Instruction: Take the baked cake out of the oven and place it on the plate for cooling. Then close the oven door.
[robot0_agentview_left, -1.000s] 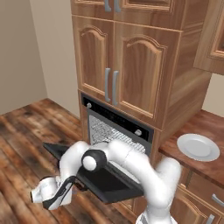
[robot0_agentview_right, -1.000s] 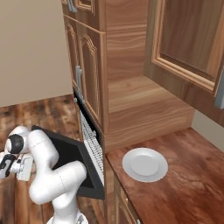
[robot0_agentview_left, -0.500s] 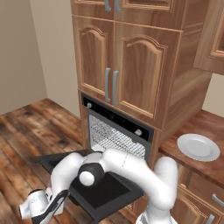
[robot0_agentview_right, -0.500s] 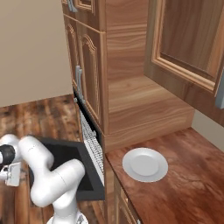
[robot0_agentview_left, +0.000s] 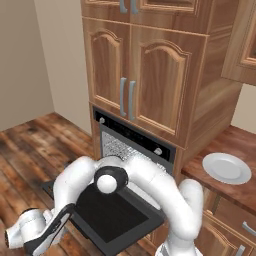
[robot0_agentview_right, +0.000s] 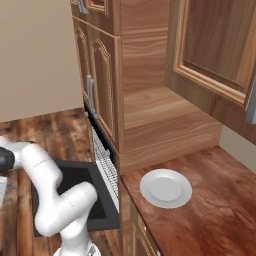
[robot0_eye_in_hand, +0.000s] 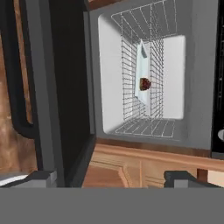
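wooden kitchen: oven (robot0_agentview_left: 131, 145) open, baked cake (robot0_eye_in_hand: 145, 83) inside on tray (robot0_eye_in_hand: 142, 70), gripper (robot0_eye_in_hand: 111, 177) spread wide, empty.

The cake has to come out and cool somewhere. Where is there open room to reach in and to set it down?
The oven door lies open and bare. In the oven, the baked cake sits on a pale tray hemmed by wire racks: tight. The plate is bare, with open counter around it.

Dark brown cake (robot0_eye_in_hand: 145, 83) inside oven (robot0_eye_in_hand: 144, 74); door (robot0_agentview_left: 112, 212) open; white plate (robot0_agentview_right: 165, 187) bare.
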